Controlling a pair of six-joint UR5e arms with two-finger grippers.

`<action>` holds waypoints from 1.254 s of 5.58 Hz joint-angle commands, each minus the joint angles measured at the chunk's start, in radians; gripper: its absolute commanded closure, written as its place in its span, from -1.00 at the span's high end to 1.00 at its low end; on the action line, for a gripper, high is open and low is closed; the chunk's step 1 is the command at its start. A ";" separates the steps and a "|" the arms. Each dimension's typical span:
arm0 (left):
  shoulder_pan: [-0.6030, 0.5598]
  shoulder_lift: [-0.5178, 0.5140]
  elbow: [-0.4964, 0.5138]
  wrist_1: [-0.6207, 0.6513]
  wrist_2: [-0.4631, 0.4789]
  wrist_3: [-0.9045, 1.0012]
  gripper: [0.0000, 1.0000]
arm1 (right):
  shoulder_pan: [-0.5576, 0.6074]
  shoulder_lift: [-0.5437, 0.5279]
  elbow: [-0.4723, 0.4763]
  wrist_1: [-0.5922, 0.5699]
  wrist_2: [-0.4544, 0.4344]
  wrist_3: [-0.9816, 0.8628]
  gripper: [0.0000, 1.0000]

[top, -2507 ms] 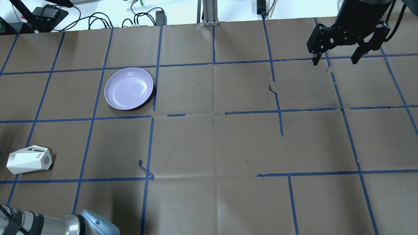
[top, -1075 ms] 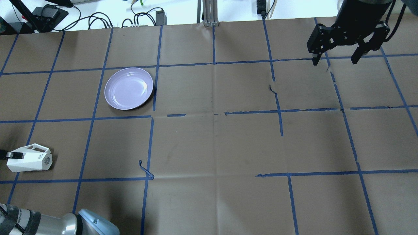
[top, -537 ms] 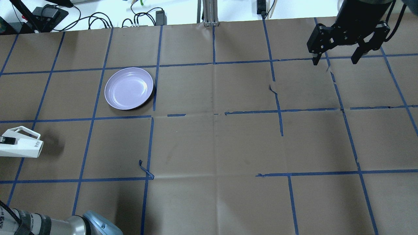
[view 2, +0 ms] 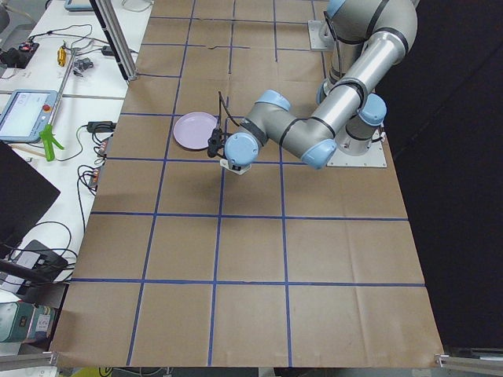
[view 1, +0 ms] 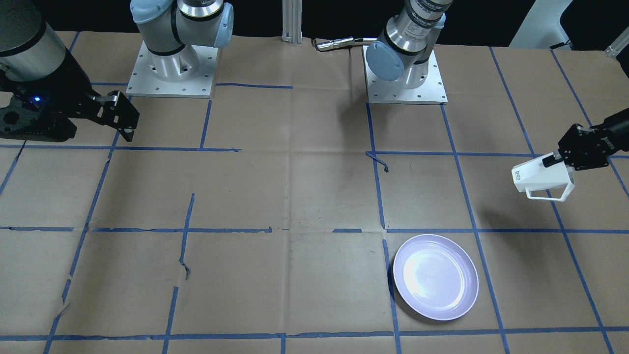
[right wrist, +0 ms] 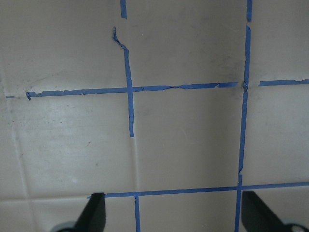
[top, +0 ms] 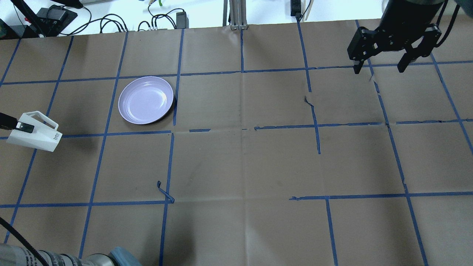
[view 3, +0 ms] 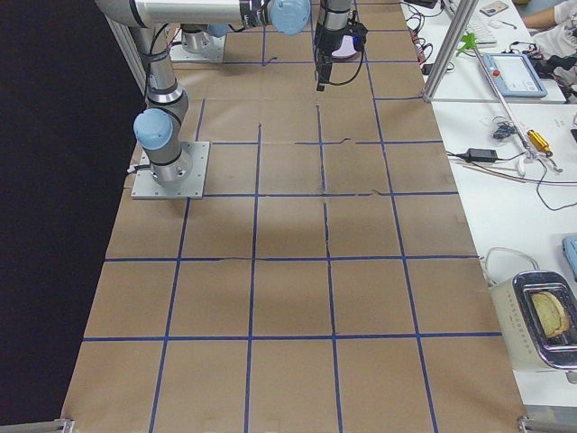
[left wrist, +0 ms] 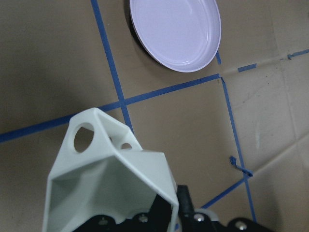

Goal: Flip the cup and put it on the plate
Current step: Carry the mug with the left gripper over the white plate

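Facing the robot, the left gripper (view 1: 555,158) is clamped on the rim wall of the cup (view 1: 540,178); the cup hangs on its side above the table (view 1: 295,196), over its own shadow; the plate (view 1: 435,277) lies flat, well apart. From overhead, the cup is left of the plate and nearer the robot; the right gripper (top: 379,68) hovers far right, spread wide, grasping nothing. The left wrist camera looks into the cup's mouth, plate beyond; the right wrist camera shows table between parted fingers.
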 commanded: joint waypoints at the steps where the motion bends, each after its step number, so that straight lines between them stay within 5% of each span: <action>1: -0.192 0.026 -0.012 0.163 0.073 -0.292 -1.00 | 0.000 0.000 0.000 0.000 0.000 0.000 1.00; 5: -0.611 -0.068 -0.024 0.554 0.347 -0.621 -1.00 | 0.000 0.000 0.000 0.000 0.000 0.000 1.00; 7: -0.696 -0.134 -0.089 0.749 0.453 -0.674 -1.00 | 0.000 0.000 0.000 0.000 0.000 0.000 1.00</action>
